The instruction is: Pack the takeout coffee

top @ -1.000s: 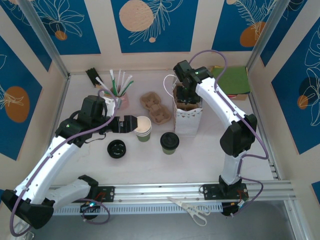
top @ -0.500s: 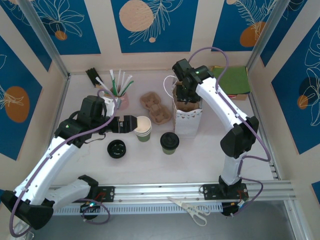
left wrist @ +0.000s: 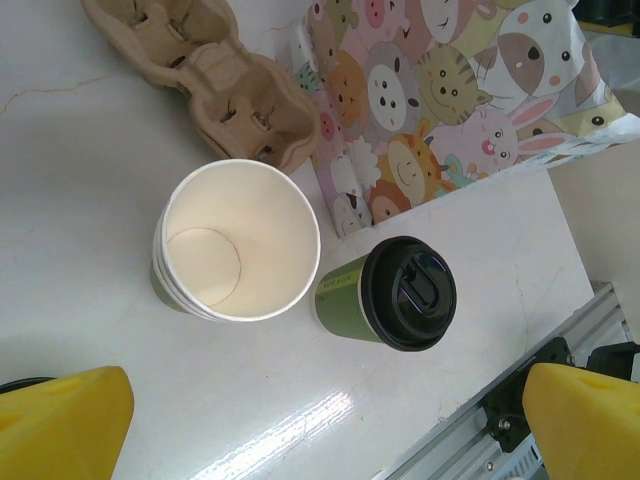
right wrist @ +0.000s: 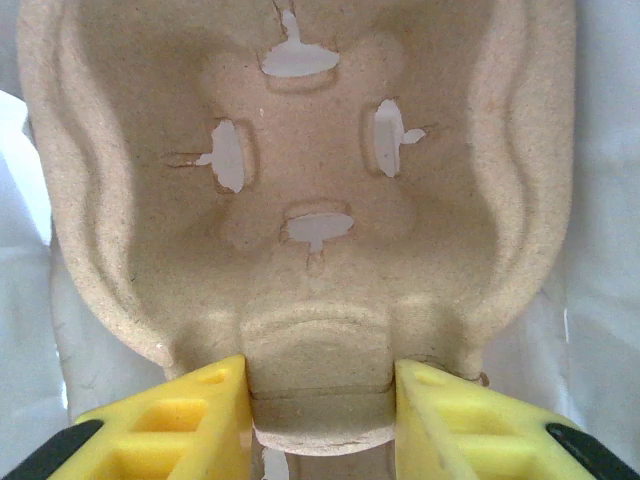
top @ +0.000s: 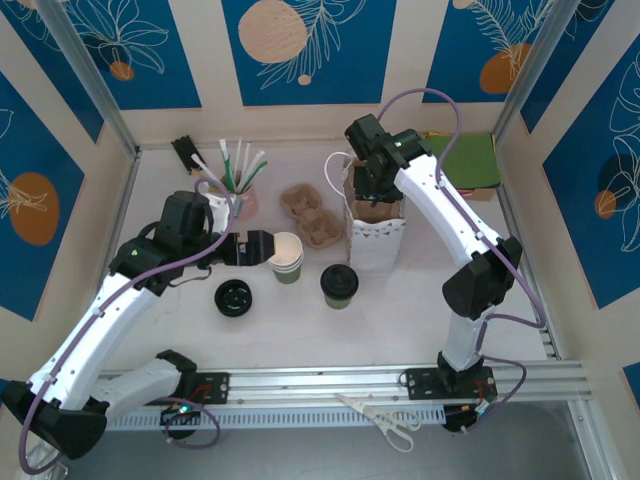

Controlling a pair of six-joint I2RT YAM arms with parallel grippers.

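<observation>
Step in hand: the right gripper (right wrist: 320, 385), clamped on a pulp cup carrier (right wrist: 300, 180), seats it inside the white bag (top: 376, 243).
Next move: probably release the carrier, then fetch the cup, keeping it upright.
Task object: the takeout coffee (top: 339, 285) stands lidded on the table (top: 300, 330), just before the bag and apart from the right gripper.
Other arm: the left gripper (top: 255, 247) is spread wide and empty beside the cup stack (top: 286, 257), with the coffee just past the stack.
</observation>
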